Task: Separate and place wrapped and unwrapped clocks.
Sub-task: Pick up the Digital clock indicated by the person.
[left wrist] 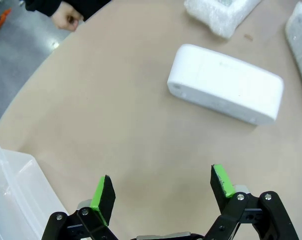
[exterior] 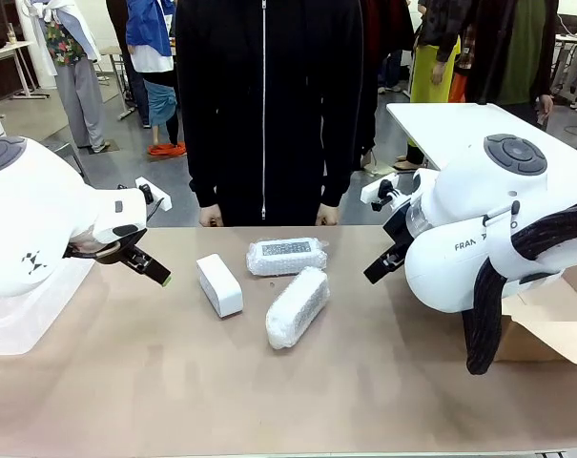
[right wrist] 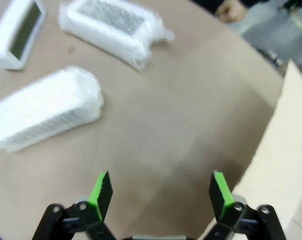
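One bare clock (exterior: 219, 284), two wrapped clocks (exterior: 286, 256) (exterior: 298, 306) grouped at the middle of the bench (exterior: 174, 391), near edge kept free, left fingers (left wrist: 104, 194) and right fingers (right wrist: 102, 190) spread apart, clamped on nothing.

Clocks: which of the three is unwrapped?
The bare clock, leftmost in the front view, smooth white; the far wrapped clock and near wrapped clock wear bubble wrap.

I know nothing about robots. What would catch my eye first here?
Three white blocks lie mid-table: a bare clock on the left, with a far wrapped clock and a near wrapped clock beside it. The left gripper and right gripper flank them, both open and empty. A person in black stands at the far edge.
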Tool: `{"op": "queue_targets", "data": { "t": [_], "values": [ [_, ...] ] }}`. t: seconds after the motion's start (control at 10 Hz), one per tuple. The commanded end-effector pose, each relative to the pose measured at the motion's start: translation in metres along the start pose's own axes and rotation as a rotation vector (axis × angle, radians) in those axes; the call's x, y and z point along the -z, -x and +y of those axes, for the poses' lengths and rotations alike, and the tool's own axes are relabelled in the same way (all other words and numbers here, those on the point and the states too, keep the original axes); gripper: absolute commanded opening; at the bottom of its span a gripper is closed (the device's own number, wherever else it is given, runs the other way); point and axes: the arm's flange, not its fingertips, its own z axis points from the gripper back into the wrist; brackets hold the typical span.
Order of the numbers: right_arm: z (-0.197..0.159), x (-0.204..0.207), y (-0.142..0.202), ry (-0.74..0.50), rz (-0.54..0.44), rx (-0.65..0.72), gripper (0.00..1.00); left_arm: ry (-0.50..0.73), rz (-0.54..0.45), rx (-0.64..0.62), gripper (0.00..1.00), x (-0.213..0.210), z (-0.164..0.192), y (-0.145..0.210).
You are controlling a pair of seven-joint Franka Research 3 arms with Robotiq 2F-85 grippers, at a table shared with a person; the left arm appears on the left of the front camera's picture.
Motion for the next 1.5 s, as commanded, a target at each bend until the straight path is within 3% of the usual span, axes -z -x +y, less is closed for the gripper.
{"op": "queue_targets", "data": {
  "t": [0.0, 0.1, 0.4, 0.6, 0.9, 1.3, 1.4],
  "values": [
    [-0.022, -0.062, -0.016, -0.13, -0.064, -0.072, 1.0, 0.054, -0.084, 0.001, 1.0, -0.054, 0.01, -0.016],
    [-0.033, -0.1, -0.015, -0.188, -0.061, -0.122, 1.0, 0.098, -0.087, 0.014, 1.0, -0.08, 0.025, -0.014],
    [-0.043, -0.178, 0.011, -0.322, -0.185, -0.304, 1.0, 0.337, -0.129, 0.101, 1.0, -0.143, 0.049, 0.026],
    [-0.041, -0.199, 0.033, -0.335, -0.266, -0.348, 1.0, 0.37, -0.214, 0.179, 1.0, -0.172, 0.049, 0.058],
    [-0.023, -0.192, 0.051, -0.353, -0.371, -0.334, 1.0, 0.316, -0.291, 0.277, 1.0, -0.189, 0.049, 0.088],
    [-0.007, -0.191, 0.052, -0.319, -0.342, -0.349, 1.0, 0.313, -0.283, 0.269, 1.0, -0.185, 0.051, 0.083],
    [-0.044, -0.224, 0.008, -0.341, -0.334, -0.352, 1.0, 0.313, -0.275, 0.266, 1.0, -0.217, 0.082, 0.039]
  ]
}}
